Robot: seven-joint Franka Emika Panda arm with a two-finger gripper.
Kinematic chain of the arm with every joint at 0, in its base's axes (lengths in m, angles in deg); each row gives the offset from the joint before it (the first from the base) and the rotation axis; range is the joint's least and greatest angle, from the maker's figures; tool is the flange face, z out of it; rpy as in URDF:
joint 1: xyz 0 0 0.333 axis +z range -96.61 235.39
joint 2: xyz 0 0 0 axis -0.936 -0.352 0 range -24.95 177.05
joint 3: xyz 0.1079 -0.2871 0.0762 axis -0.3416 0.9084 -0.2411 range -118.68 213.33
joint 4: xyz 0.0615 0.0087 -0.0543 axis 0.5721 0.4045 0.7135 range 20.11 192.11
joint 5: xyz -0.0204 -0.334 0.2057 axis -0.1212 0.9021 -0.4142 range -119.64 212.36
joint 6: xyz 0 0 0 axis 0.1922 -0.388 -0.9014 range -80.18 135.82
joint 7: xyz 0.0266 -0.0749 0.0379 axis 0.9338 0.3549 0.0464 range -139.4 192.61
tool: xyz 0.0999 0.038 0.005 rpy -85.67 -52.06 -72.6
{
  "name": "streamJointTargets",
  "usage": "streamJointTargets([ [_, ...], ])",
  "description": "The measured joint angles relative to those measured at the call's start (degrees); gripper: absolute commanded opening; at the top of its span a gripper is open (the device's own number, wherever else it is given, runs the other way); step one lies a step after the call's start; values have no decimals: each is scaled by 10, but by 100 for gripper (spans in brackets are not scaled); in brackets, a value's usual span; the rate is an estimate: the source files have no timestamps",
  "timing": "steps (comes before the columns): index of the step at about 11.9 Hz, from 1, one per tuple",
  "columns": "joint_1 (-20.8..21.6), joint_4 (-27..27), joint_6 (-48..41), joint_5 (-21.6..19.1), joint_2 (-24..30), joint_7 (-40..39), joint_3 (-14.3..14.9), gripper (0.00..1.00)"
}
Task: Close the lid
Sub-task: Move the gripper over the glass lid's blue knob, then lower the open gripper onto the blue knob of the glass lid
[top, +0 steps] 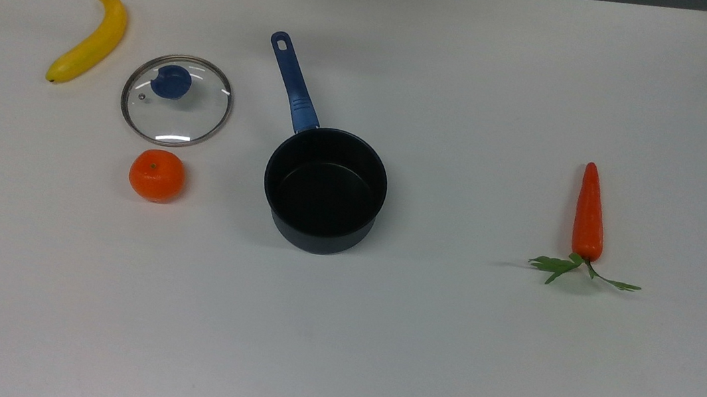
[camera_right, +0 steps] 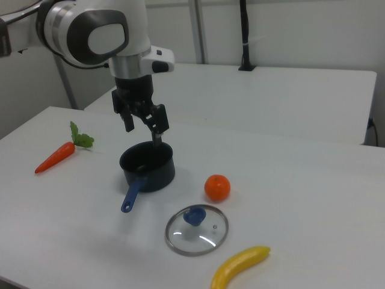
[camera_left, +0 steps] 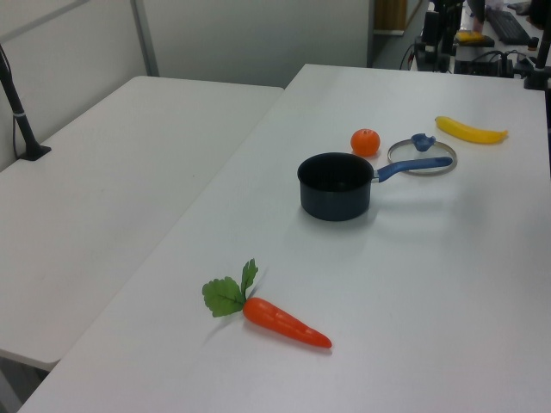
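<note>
The round glass lid with a metal rim and a blue knob lies flat on the white table, to the top view's left of the pot. The dark pot stands uncovered with nothing inside, its blue handle pointing to the table's far edge in the top view. In the right view my gripper hangs open in the air above the pot, holding nothing. The lid lies nearer the camera there, well apart from the gripper. The left view has the lid behind the pot's handle.
A yellow banana lies to the top view's left of the lid, and an orange just below it. A carrot with green leaves lies far to the top view's right. A second white table adjoins.
</note>
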Motion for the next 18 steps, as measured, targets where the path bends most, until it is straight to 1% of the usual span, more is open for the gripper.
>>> streamJointTargets([
  [2,-7,1,13,0,-3,0,4,100],
  [3,-8,3,25,0,-9,0,9,98],
  [5,-8,21,33,0,-28,-1,27,97],
  [7,-9,76,115,1,-41,-17,48,96],
  [8,-9,101,143,2,-46,-30,54,96],
  [10,-10,140,190,8,-56,-56,69,96],
  [11,-11,154,222,9,-62,-65,75,94],
  [13,-14,165,251,9,-80,-80,79,91],
  [18,-13,167,303,9,-129,-87,78,91],
])
